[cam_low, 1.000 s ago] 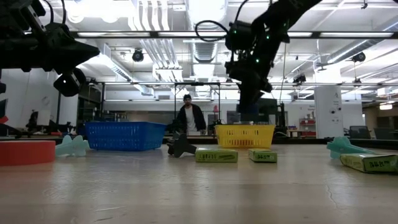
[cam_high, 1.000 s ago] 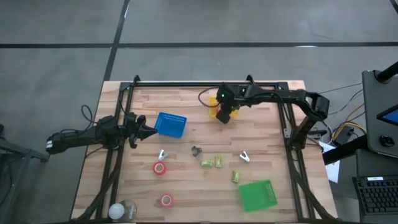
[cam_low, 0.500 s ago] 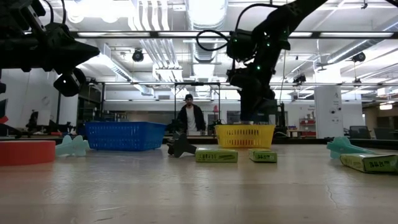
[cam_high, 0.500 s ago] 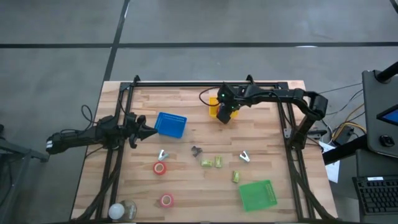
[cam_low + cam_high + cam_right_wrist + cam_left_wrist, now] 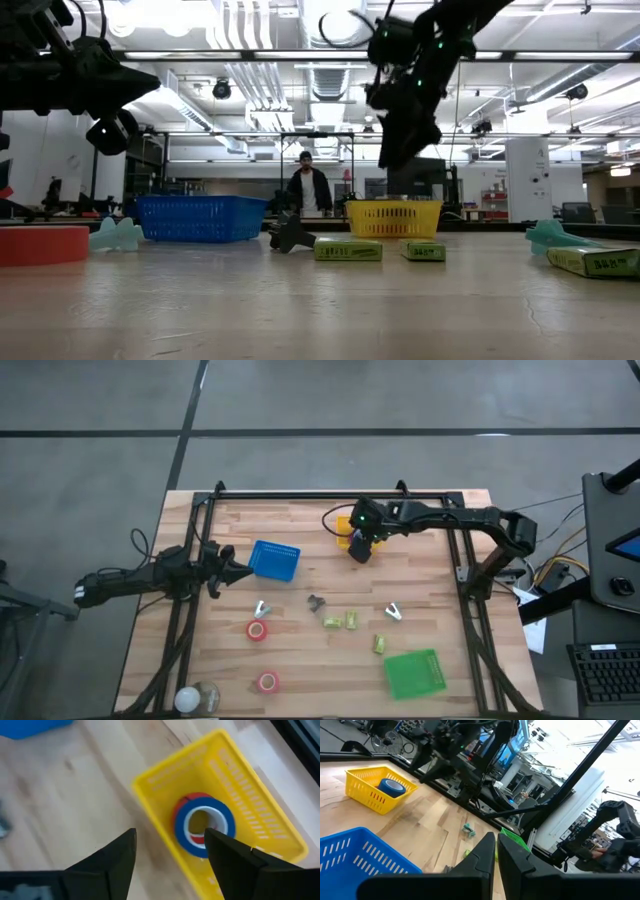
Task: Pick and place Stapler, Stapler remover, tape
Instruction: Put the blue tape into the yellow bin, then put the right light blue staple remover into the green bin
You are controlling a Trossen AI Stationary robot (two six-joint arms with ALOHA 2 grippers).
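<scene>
Two tape rolls lying inside the yellow basket (image 5: 260,815), directly below the right end effector (image 5: 170,855): blue tape (image 5: 205,827) sitting on top of a red tape (image 5: 192,800), overlapping it. Right end effector hovering above the basket w/ fingers spread apart, gripping nothing; in the high view, sitting over the basket (image 5: 344,530) at the far side of the tabletop (image 5: 430,560).

Two more red rolls lying well away from that end effector, toward the near left part of the tabletop: one (image 5: 257,630) just beside a pale staple remover (image 5: 262,608), the other (image 5: 267,681) nearer the front edge. Left end effector (image 5: 238,569) pinched shut, empty, hanging just beside the blue basket (image 5: 274,560), well apart from the tape.

Between the two end effectors, nearer the front: dark staple remover (image 5: 316,602), green staplers (image 5: 341,621), one more (image 5: 379,644), another pale remover (image 5: 394,612), green basket (image 5: 414,673) beyond those.

Low view: person (image 5: 305,188) standing in the room behind the tabletop, between blue and yellow baskets as seen.
</scene>
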